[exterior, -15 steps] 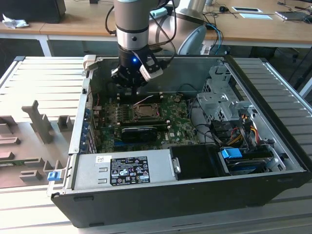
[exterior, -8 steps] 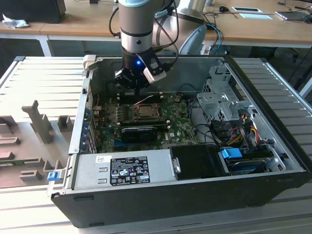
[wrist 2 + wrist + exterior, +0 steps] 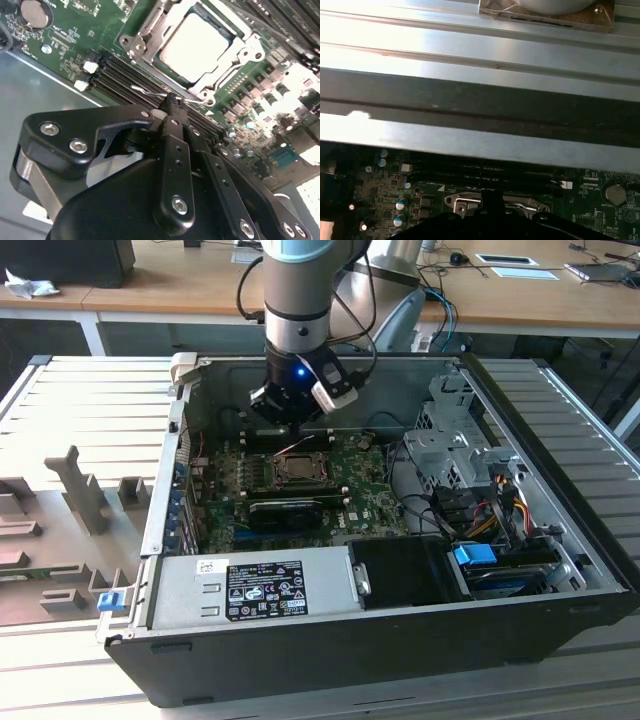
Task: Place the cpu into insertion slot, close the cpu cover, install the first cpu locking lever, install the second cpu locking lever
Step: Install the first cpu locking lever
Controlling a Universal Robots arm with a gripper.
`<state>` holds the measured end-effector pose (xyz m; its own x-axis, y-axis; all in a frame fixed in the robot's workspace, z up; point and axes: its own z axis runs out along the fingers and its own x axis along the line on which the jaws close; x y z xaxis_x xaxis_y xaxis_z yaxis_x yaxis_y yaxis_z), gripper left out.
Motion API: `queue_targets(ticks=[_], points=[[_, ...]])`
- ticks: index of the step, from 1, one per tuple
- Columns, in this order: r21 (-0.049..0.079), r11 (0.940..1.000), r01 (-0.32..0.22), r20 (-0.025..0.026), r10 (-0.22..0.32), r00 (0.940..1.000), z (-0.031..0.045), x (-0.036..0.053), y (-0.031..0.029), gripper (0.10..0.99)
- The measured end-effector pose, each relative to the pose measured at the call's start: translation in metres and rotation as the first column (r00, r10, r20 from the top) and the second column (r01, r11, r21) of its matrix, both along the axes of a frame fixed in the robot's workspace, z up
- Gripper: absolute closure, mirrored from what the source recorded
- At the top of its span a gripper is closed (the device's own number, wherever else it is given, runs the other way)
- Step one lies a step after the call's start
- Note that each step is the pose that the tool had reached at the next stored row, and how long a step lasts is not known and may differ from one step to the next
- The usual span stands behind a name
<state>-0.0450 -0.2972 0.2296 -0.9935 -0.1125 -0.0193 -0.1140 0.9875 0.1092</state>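
The cpu [image 3: 194,40] has a smooth, dull silvery metal top, the cpu cover [image 3: 150,31] around it is bright shiny metal, the circuit board [image 3: 70,30] is glossy green, the end effector [image 3: 172,102] is matt black with shiny metal screws, and the computer case [image 3: 400,645] is matt black.

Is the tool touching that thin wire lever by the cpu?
Touching. In the second wrist view, the tool tip sits right on the thin wire lever beside the cpu, no gap visible.
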Motion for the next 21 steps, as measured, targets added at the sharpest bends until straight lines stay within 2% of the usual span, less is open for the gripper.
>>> queue_targets(ticks=[5, 9, 14, 21], points=[[0.001, 1.0000, 0.000, 0.0001, 0.000, 1.0000, -0.0016, 0.0039, 0.0061, 0.980], [0.001, 1.0000, 0.001, 0.0000, -0.001, 1.0000, -0.0031, 0.0080, 0.0062, 0.980], [0.001, 1.0000, 0.003, 0.0000, -0.003, 1.0000, -0.0086, 0.0152, 0.0062, 0.980], [0.000, 1.0000, 0.003, 0.0001, -0.003, 1.0000, -0.0194, 0.0202, 0.0062, 0.980]])
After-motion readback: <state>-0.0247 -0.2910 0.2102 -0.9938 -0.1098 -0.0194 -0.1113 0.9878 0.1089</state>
